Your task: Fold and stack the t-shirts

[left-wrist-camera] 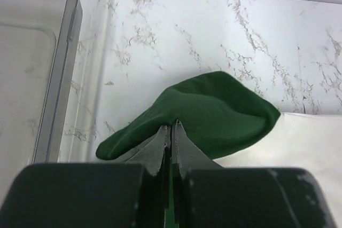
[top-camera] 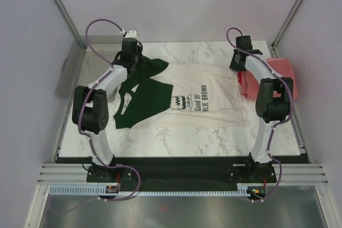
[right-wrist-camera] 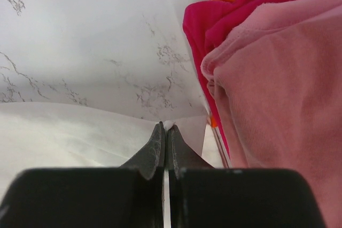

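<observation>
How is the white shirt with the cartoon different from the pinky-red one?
The cream-white shirt has green sleeves and a black cartoon; the coral-red shirt looks plain. The cream-white shirt lies spread mid-table; the coral-red shirt is folded at the right edge. The left gripper and right gripper pinch the cream-white shirt; neither holds the coral-red shirt. Both are cloth.
</observation>
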`<state>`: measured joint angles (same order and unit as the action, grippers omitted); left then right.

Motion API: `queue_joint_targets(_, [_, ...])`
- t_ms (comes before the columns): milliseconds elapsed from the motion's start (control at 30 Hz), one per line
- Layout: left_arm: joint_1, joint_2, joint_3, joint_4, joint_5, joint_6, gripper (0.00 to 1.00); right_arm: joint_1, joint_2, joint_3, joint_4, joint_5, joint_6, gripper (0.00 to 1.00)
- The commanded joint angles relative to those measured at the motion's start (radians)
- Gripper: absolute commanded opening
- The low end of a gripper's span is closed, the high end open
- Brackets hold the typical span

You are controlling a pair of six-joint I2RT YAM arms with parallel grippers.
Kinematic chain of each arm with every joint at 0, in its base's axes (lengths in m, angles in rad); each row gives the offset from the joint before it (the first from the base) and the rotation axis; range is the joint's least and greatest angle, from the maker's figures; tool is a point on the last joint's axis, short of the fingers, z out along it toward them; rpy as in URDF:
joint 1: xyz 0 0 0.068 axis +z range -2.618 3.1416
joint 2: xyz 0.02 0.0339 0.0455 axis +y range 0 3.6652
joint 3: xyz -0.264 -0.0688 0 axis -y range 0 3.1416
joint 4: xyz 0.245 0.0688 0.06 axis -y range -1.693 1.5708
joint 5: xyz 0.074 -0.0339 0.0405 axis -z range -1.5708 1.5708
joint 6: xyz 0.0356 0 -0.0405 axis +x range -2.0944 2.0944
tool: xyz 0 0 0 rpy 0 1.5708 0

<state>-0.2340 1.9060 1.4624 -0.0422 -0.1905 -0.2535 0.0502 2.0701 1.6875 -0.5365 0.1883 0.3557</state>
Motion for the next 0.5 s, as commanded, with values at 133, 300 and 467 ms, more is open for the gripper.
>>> queue_joint_targets(133, [-0.079,-0.114,-0.049,0.087,-0.230,0.180,0.02,-0.013,-0.120,-0.063,0.021,0.014,0.020,0.00])
queue_joint_targets(300, [-0.090,-0.160,-0.105,0.088,-0.257,0.172,0.02,-0.013,-0.162,-0.104,0.021,0.005,0.026,0.00])
queue_joint_targets(467, [-0.088,-0.193,-0.183,0.114,-0.302,0.165,0.02,-0.015,-0.202,-0.150,0.023,0.037,0.032,0.00])
